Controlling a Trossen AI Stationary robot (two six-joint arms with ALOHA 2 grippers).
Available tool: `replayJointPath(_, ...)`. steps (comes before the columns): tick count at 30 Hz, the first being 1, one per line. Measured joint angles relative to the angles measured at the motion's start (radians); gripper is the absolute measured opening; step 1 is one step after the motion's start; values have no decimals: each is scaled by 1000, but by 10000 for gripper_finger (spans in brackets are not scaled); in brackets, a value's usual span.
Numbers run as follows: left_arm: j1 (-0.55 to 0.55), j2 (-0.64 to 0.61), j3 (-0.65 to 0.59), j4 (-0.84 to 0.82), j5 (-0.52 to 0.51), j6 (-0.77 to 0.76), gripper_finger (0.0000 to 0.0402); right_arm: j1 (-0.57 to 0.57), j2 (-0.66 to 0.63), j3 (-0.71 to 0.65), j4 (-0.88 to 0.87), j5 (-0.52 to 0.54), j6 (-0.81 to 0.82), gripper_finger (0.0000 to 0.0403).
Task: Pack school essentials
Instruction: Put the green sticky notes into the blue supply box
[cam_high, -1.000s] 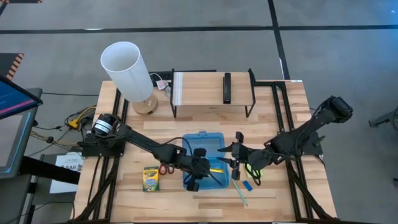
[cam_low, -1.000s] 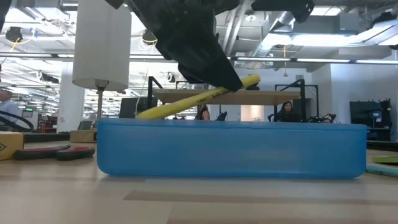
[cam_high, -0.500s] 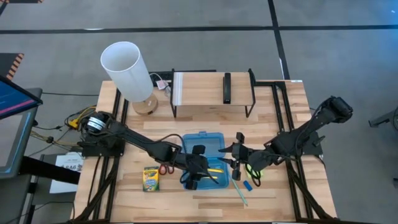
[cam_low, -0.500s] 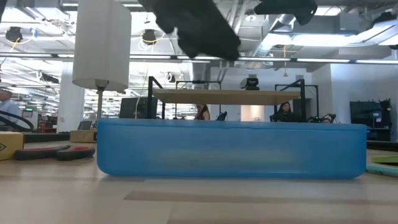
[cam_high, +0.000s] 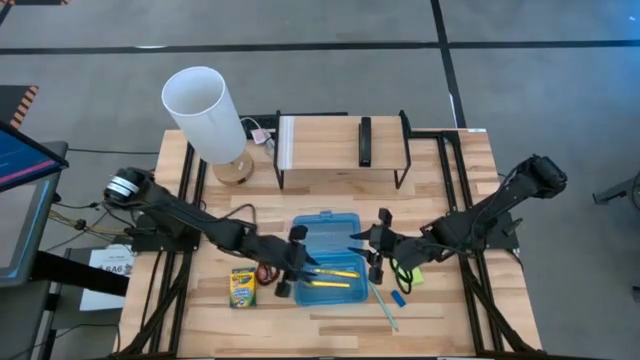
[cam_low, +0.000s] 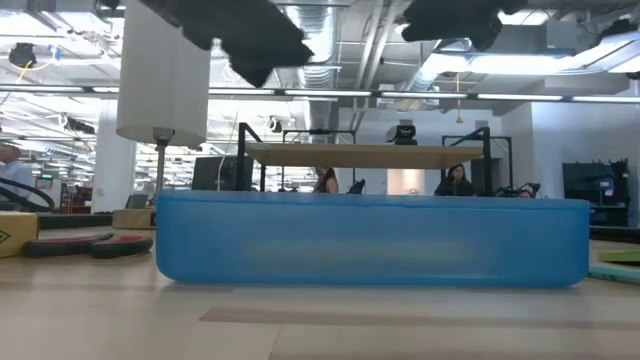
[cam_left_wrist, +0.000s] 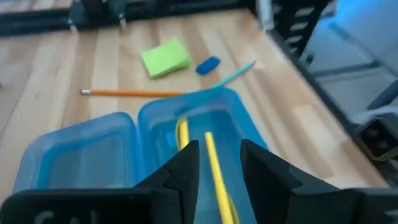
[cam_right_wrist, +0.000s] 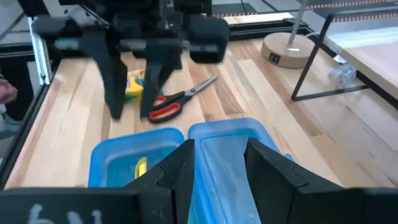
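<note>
The translucent blue case (cam_high: 328, 240) lies open on the table, with two yellow markers (cam_high: 335, 273) lying in its near half (cam_left_wrist: 214, 162). My left gripper (cam_high: 305, 264) hovers open at the case's left edge, above it (cam_low: 250, 40). My right gripper (cam_high: 357, 247) hangs open over the case's right edge (cam_right_wrist: 221, 168). The crayon box (cam_high: 242, 287) and the red-handled scissors (cam_high: 265, 272) lie flat left of the case. The orange pencil (cam_left_wrist: 130, 93), the lime sticky-note pad (cam_high: 408, 275), the blue eraser (cam_high: 398, 296) and the teal pen (cam_high: 386, 308) lie right of it.
A white lamp (cam_high: 208, 115) stands at the far left. A wire-legged shelf (cam_high: 340, 140) at the far edge carries a black bar-shaped device (cam_high: 365, 141). Bare wood (cam_high: 330, 325) runs along the near edge in front of the case.
My left gripper has let go of a yellow marker that it held tilted over the case. The marker now lies inside beside the other one. The gripper has risen and drawn back toward the table's left. My right gripper has kept still.
</note>
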Motion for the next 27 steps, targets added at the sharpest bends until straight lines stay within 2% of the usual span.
replayJointPath(5, 6, -137, -182, 283, 36, -25, 98, -4, 0, 0, -6, -1, 4, 159)
replayJointPath(8, -1, -214, -277, 369, 52, -26, 98, 1, 0, 0, -10, -2, 23, 159)
replayJointPath(13, -1, -334, -352, 362, 15, -29, 98, -6, 0, 0, -29, -3, 27, 159)
replayJointPath(19, -3, -431, -408, 336, 14, 9, 98, -18, 0, 0, -74, -5, 124, 159)
replayJointPath(27, -2, -460, -464, 338, -11, 10, 98, -49, 0, 0, -240, -6, 313, 159)
